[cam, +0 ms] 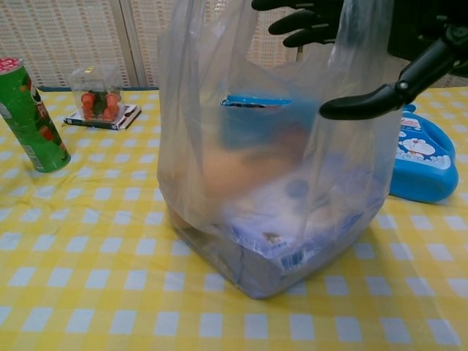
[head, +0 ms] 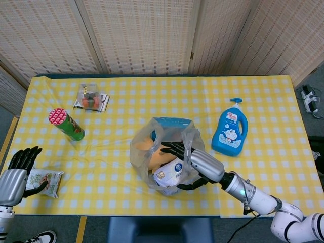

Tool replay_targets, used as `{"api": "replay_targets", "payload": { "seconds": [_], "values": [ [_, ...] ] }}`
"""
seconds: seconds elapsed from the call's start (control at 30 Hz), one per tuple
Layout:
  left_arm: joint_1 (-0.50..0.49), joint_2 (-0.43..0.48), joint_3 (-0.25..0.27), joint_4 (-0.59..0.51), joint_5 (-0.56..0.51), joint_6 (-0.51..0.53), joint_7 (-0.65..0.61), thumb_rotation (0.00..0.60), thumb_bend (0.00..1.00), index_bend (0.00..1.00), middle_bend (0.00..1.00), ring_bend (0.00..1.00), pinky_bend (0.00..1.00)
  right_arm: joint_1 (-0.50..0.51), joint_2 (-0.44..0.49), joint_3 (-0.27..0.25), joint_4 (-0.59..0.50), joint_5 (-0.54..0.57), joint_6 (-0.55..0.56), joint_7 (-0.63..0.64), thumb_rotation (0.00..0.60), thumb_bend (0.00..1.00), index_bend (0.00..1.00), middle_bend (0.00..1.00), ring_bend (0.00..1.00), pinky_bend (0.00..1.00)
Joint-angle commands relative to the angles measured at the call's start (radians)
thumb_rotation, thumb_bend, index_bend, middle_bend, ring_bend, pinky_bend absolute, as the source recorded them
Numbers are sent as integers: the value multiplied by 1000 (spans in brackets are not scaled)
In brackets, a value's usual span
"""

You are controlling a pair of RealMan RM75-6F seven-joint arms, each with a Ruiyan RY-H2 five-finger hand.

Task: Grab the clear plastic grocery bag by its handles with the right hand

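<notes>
The clear plastic grocery bag (head: 143,151) stands upright near the table's front edge. It holds an orange item, a white packet and a blue-lidded tub. Its handles rise out of the top of the chest view, where the bag (cam: 241,190) fills the middle. My right hand (head: 195,163) reaches in from the right, its black fingers (cam: 307,18) stretched through the right handle loop above the contents. The thumb (cam: 362,107) is apart, outside the bag's right wall, and nothing is clasped. My left hand (head: 16,174) lies at the front left corner with fingers spread.
A snack packet (head: 44,182) lies beside my left hand. A green chip can (head: 66,124) and a clear box (head: 91,97) stand at the left and back left. A blue bottle (head: 230,130) lies right of the bag. The table's front edge is just in front of the bag.
</notes>
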Motion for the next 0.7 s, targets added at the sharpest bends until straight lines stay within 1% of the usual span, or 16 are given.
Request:
{"api": "replay_targets", "payload": {
  "seconds": [0.03, 0.27, 0.7],
  "values": [
    [0, 1, -1, -1, -3, 0, -1, 600, 249, 0, 85, 49, 0, 9, -10, 0, 10, -5, 2, 10, 600, 282, 0, 0, 0, 0],
    [-3, 0, -1, 3, 0, -5, -4, 600, 249, 0, 85, 50, 0, 40, -29, 0, 27, -3, 1, 99, 600, 260, 0, 0, 0, 0],
    [-5, 1, -1, 6, -1, -6, -14, 600, 249, 0, 85, 54, 0, 91, -55, 20, 39, 37, -35, 103, 600, 240, 0, 0, 0, 0]
  ]
}}
